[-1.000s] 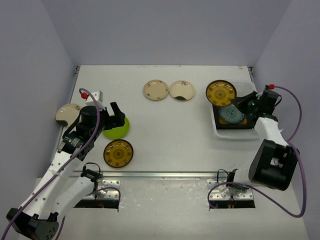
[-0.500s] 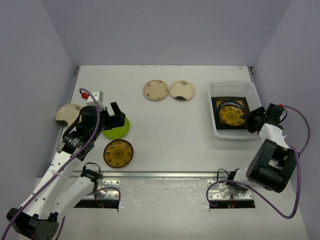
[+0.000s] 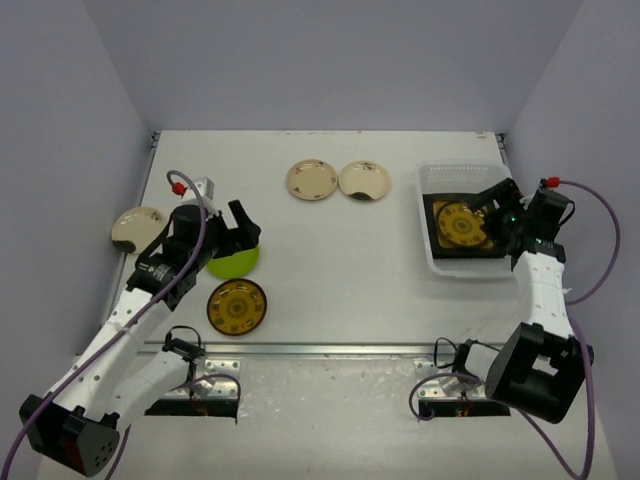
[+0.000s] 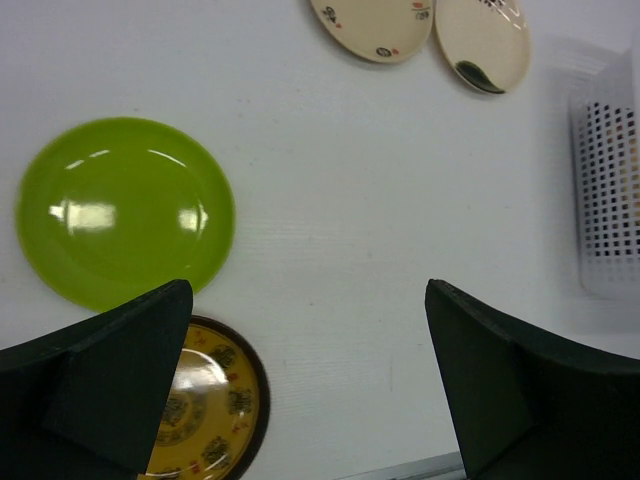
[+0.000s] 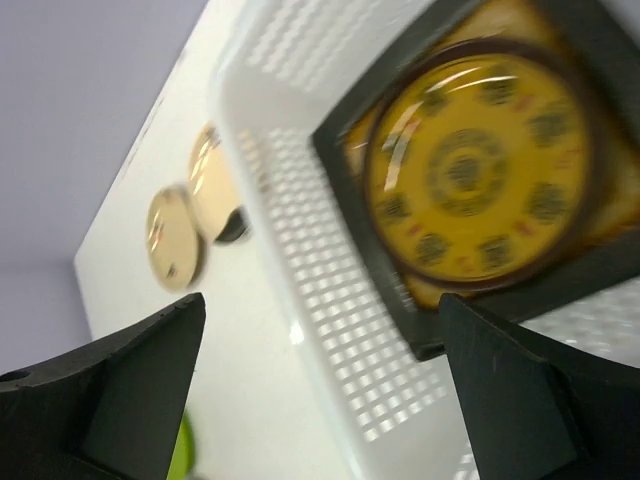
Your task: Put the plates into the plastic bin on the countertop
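Observation:
The plastic bin (image 3: 428, 225) stands at the right of the countertop. Inside it an amber-patterned round plate (image 3: 462, 223) lies on a dark-rimmed square plate (image 5: 385, 270). My right gripper (image 3: 490, 208) hangs open over the bin's right side and holds nothing; in the right wrist view the amber plate (image 5: 480, 175) sits just beyond its jaws. On the left, my left gripper (image 3: 246, 226) is open and empty above the lime green plate (image 3: 235, 262). A second amber plate (image 3: 237, 306) lies in front of that one. Two cream plates (image 3: 312, 180) (image 3: 364, 180) rest at the back centre.
Another cream plate (image 3: 137, 227) overhangs the countertop's left edge. A metal rail (image 3: 330, 348) runs along the near edge. Grey walls close in the left, back and right sides.
My right gripper has opened and let go of the amber plate, which went from tilted at the bin's far-left corner to flat inside it. The left arm shifted slightly.

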You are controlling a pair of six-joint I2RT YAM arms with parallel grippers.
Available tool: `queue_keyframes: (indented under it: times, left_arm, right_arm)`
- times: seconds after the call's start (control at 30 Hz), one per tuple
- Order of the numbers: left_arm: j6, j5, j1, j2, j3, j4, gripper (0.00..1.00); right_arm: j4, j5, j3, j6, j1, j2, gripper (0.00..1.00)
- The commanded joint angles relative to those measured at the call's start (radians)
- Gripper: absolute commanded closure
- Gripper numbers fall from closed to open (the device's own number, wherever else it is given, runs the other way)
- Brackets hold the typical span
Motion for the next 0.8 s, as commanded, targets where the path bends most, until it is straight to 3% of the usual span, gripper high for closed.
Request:
queue_keyframes:
  times: [0.0,0.1,0.2,0.3,0.5,0.77]
  left_arm:
    - [-0.256,0.186,0.010,0.107,-0.065,0.249,0.00]
    - [-0.356,0.183,0.027,0.308,-0.055,0.457,0.00]
    - [-0.367,0.222,0.052,0.598,0.101,0.562,0.00]
    - [-0.359,0.249,0.066,0.855,0.271,0.601,0.00]
    - [-0.343,0.302,0.097,1.211,0.575,0.545,0.03]
    - [-0.332,0.302,0.133,1.396,0.682,0.505,0.17]
  right_arm:
    - [0.009,-0.164,0.047,-0.072,0.146,-0.032,0.01]
    - [0.136,-0.432,-0.029,0.005,0.161,-0.036,0.01]
    - [0.230,-0.539,-0.080,0.068,0.162,-0.062,0.01]
    - [0.132,-0.506,-0.090,0.015,0.162,-0.156,0.01]
    - [-0.013,-0.450,-0.102,-0.076,0.164,-0.302,0.01]
    - [-0.005,-0.508,-0.110,-0.058,0.164,-0.378,0.01]
